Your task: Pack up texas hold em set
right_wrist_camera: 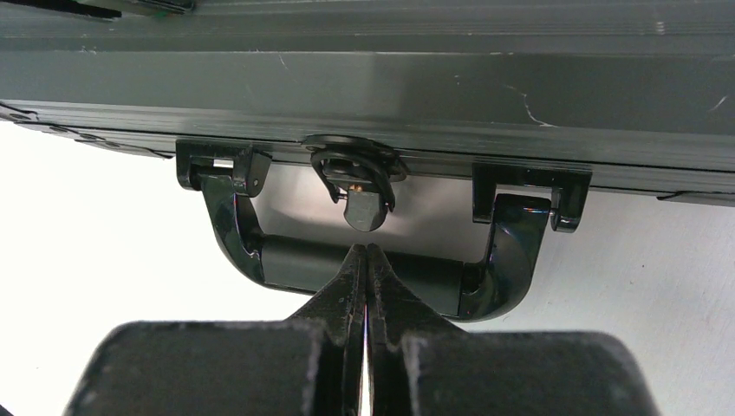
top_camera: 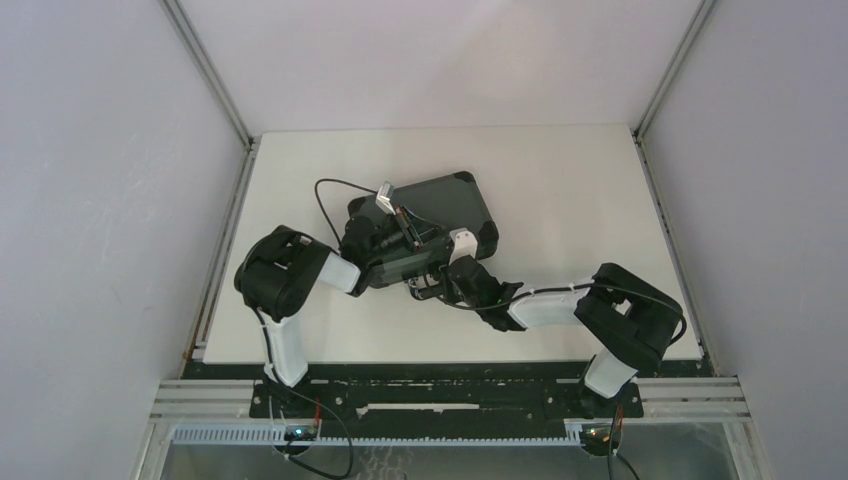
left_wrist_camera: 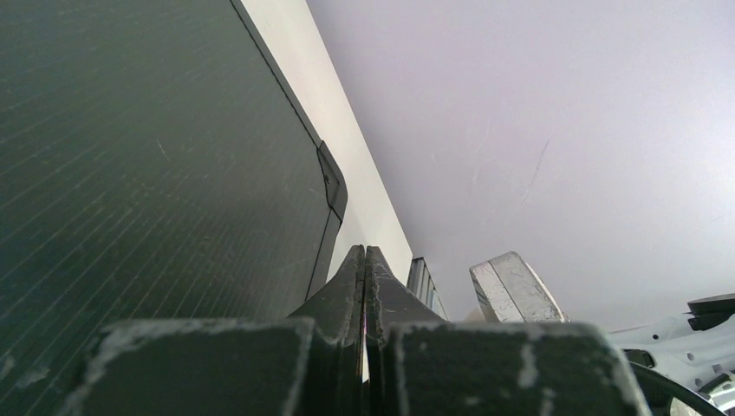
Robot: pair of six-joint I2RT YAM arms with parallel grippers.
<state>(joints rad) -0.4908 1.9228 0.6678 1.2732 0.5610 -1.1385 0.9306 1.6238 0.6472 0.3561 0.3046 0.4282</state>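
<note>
Before R tool [right_wrist_camera: 365, 253]: case handle [right_wrist_camera: 295, 265], latch [right_wrist_camera: 360, 206].

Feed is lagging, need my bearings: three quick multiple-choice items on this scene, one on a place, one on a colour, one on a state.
1. The right gripper points at: A the handle of the case; B a pile of chips; C a card box.
2. The case is: A yellow; B dark grey; C red.
3. The right gripper's jaws are: A wide open; B clamped on dice; C shut, empty.
Answers: 1 A, the handle lies just past its tips. 2 B, dark in every view. 3 C, they meet with nothing between.
</note>
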